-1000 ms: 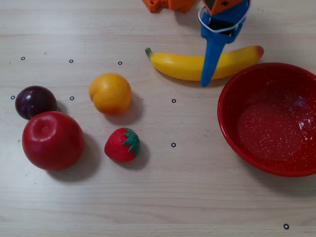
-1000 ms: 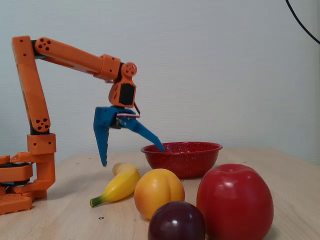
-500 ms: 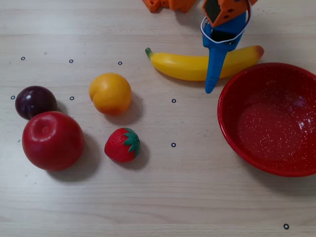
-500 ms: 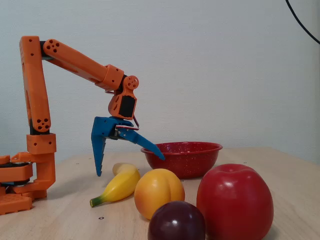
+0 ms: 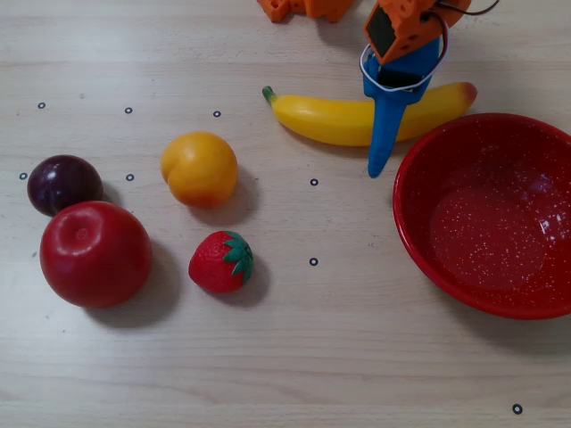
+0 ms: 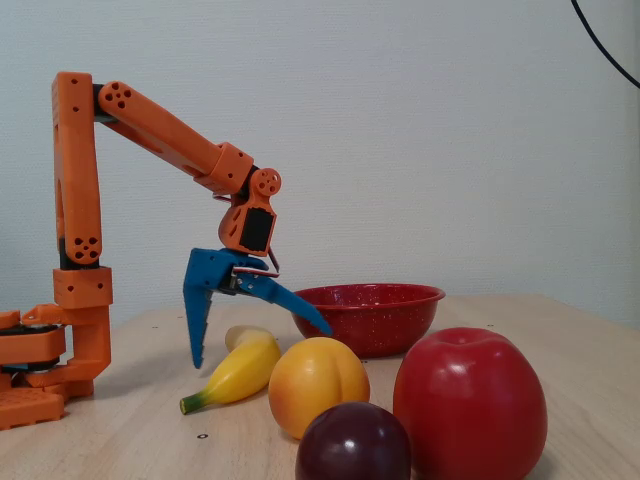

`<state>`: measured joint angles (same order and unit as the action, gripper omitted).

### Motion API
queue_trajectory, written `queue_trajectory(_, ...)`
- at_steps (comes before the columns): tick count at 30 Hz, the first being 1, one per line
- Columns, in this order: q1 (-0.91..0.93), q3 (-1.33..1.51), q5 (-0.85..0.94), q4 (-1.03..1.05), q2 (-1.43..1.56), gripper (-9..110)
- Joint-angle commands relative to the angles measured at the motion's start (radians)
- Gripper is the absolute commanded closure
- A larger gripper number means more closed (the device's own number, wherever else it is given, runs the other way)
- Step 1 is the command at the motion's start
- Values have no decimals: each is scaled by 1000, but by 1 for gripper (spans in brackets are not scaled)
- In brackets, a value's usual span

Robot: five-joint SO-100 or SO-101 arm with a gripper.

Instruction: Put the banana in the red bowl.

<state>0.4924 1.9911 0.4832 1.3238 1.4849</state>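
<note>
The yellow banana (image 5: 326,120) lies on the wooden table, green stem to the left in the overhead view, just left of and behind the red bowl (image 5: 403,209). In the fixed view the banana (image 6: 240,372) lies in front of the bowl (image 6: 370,318). My blue gripper (image 5: 385,125) is open and hangs over the banana's right half. In the fixed view the gripper (image 6: 260,345) has one finger pointing down behind the banana and the other reaching out over it toward the bowl. It holds nothing. The bowl is empty.
A round orange-yellow fruit (image 5: 199,168), a strawberry (image 5: 221,261), a big red apple (image 5: 95,253) and a dark plum (image 5: 62,183) stand to the left in the overhead view. The orange arm base (image 6: 50,370) sits at the table's far edge.
</note>
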Motion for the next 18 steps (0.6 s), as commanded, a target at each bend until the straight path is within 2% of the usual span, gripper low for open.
queue_trajectory(1,-2,-31,-26,-20,25,32)
queue_trajectory(18,-32,-35,-52,-100,-46,33)
